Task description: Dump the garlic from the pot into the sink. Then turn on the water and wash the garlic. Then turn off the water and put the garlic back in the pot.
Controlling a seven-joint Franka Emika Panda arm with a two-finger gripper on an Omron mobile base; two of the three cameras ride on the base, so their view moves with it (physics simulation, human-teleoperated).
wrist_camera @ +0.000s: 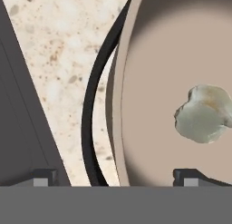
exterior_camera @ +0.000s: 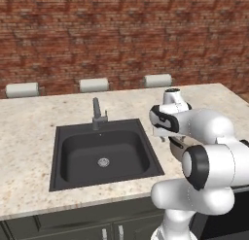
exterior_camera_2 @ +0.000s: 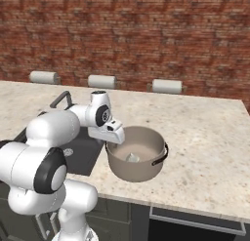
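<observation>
While the two-finger gripper (wrist_camera: 113, 177) hangs over the left rim of the wide round grey-beige metal pot (exterior_camera_2: 141, 168), its jaws are spread wide and hold nothing (one dark tip sits at each bottom corner of the hand view). A small pale lumpy garlic bulb (wrist_camera: 202, 113) lies on the pot's pale floor, right of centre there. At the left of the left base view, the dark rectangular sink (exterior_camera: 73, 159) is set into the speckled stone counter (exterior_camera_2: 210, 137).
</observation>
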